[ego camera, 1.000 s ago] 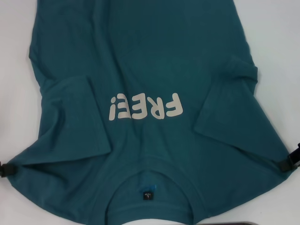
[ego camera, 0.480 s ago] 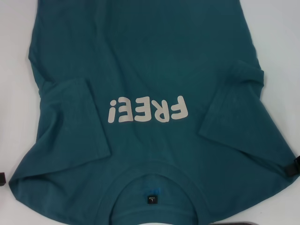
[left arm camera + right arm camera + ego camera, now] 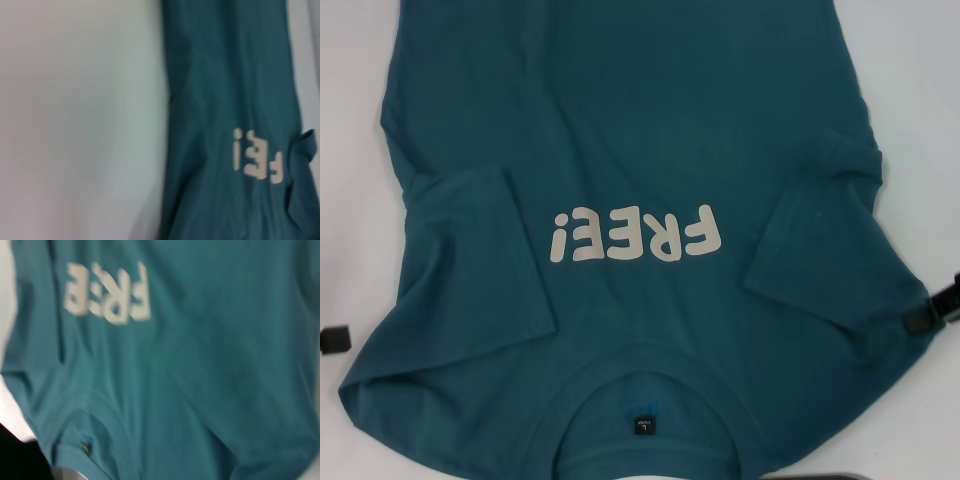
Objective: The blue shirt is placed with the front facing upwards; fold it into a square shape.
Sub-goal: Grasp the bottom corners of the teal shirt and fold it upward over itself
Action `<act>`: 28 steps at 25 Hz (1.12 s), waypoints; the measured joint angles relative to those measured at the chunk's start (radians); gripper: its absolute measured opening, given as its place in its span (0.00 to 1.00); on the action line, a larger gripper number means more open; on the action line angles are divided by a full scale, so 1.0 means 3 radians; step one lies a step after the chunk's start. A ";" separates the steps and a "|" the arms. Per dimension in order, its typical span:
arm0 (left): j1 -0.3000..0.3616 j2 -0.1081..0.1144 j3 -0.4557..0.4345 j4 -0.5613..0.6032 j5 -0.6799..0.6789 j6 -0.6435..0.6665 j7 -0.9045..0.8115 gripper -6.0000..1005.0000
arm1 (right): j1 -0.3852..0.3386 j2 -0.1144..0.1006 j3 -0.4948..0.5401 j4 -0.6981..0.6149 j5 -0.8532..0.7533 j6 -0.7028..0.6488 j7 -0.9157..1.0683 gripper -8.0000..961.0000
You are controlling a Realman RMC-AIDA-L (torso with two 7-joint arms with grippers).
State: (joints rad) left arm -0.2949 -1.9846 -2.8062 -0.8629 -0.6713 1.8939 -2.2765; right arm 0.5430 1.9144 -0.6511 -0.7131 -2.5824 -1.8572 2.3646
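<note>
Both grippers shift at the edges of the blue shirt (image 3: 620, 150) compared with half a second ago: the left gripper (image 3: 334, 339), then barely visible low at the shirt's left shoulder corner, now sits slightly higher and just clear of the fabric, while the right gripper (image 3: 932, 312) moves up and in along the right shoulder edge, where it appears to touch the cloth. The shirt itself lies almost as it did. It is spread front-up on the white table (image 3: 350, 120), collar (image 3: 645, 375) nearest the robot, its pale lettering (image 3: 636, 235) reading upside down from the head camera. Both short sleeves already lie turned inward over the chest, flanking the lettering, which suggests the first narrowing fold is in place. The body remains at full length beyond the lettering, so the lengthwise folds that would make a square are, by this view, still to come. How far either gripper's jaws are open, and whether the right one grips the shoulder edge, cannot be told from these views.
</note>
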 joint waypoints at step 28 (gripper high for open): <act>-0.0112 0.0159 -0.0120 0.0355 -0.0318 0.0108 -0.0321 0.44 | 0.0068 0.0062 0.0018 0.0003 0.0144 0.0084 -0.0048 0.02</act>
State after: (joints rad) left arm -0.3284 -1.9369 -2.8421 -0.7563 -0.7666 1.9264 -2.3728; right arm 0.5635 1.9330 -0.6458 -0.7122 -2.5391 -1.8320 2.3501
